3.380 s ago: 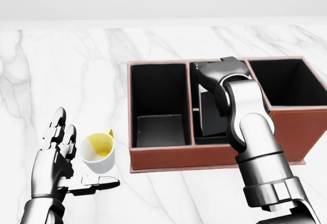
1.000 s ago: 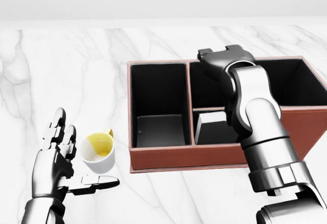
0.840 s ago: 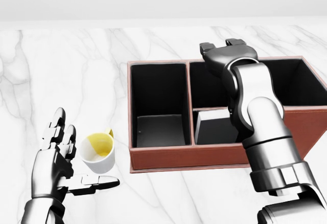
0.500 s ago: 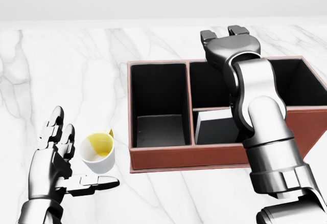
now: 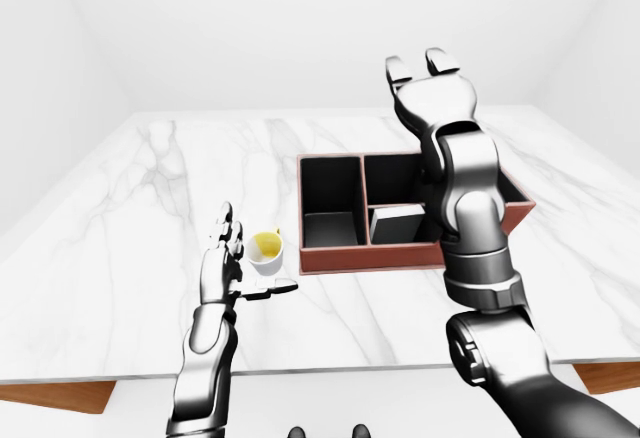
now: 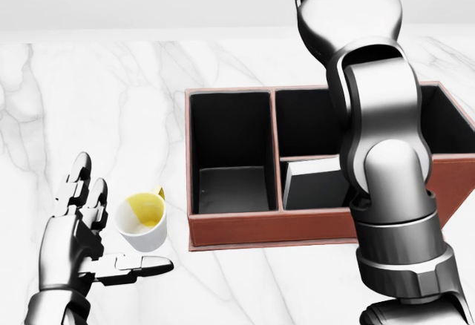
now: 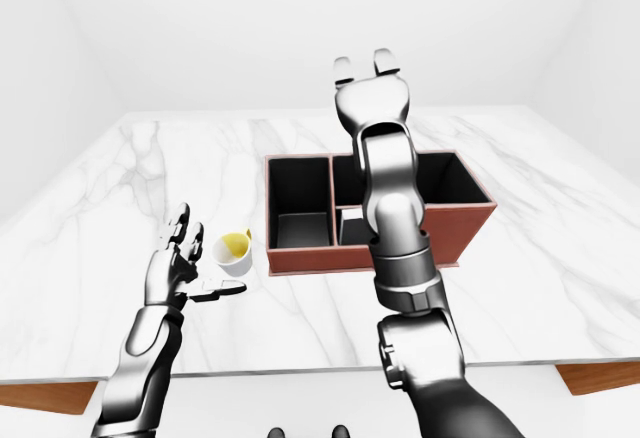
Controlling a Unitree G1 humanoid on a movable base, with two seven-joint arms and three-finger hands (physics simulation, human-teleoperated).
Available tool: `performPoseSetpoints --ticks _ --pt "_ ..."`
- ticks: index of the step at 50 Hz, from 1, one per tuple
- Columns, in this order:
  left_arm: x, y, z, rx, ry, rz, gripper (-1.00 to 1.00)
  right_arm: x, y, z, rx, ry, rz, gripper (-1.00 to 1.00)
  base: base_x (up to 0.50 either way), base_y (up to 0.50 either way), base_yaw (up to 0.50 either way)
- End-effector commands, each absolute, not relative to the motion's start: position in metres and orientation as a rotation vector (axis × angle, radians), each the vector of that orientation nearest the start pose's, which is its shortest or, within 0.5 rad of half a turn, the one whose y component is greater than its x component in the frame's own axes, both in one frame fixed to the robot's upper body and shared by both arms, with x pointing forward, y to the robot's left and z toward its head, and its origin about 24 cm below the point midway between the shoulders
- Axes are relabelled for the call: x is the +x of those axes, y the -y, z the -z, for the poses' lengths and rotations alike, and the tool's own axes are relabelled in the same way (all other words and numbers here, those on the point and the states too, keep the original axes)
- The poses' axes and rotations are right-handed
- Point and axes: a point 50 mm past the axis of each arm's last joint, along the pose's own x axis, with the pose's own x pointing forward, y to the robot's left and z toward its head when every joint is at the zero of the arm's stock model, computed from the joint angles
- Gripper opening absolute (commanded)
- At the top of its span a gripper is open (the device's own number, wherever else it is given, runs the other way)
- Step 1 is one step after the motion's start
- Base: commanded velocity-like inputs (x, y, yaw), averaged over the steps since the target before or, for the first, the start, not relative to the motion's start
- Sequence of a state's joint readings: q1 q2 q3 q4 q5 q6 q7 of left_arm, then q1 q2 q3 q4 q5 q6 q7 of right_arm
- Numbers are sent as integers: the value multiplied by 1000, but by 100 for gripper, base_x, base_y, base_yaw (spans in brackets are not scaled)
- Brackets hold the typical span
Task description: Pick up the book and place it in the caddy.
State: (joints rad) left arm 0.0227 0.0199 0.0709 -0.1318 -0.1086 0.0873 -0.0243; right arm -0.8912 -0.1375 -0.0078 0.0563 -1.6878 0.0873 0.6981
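Observation:
The brown caddy (image 6: 260, 233) stands on the marble table, divided into several black compartments. A dark grey book (image 6: 312, 184) rests in the small middle compartment nearest the bottom of the head view, partly hidden by my right forearm. My right hand (image 5: 416, 66) is held high above the caddy, fingers spread open and empty, well clear of the book. At the lower left of the head view, my left hand (image 6: 100, 225) is open with its palm toward a mug and touches nothing.
A white mug (image 6: 141, 220) with a yellow inside stands just left of the caddy, beside my left hand. The marble table (image 6: 89, 87) stretches away to the left and top; its near edge (image 5: 100, 370) shows in the left-eye view.
My right hand has let go of the book and risen out of the middle compartment to well above the caddy. The book now rests in the compartment. The left hand has barely moved.

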Motion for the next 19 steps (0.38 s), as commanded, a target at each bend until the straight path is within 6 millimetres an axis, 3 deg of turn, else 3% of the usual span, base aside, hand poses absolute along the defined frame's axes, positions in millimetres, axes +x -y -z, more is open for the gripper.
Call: performPoseSetpoints --ticks 1,10,19 --pt "247 -169 -61 -83 39 -40 100 330 117 -289 -1764 166 260 100 0 0 0" --pt "245 -169 -65 -82 56 -41 100 312 111 -294 -1725 236 307 100 0 0 0" --pt "256 -172 -50 -88 17 -43 100 288 102 -295 -1636 335 322 100 0 0 0"
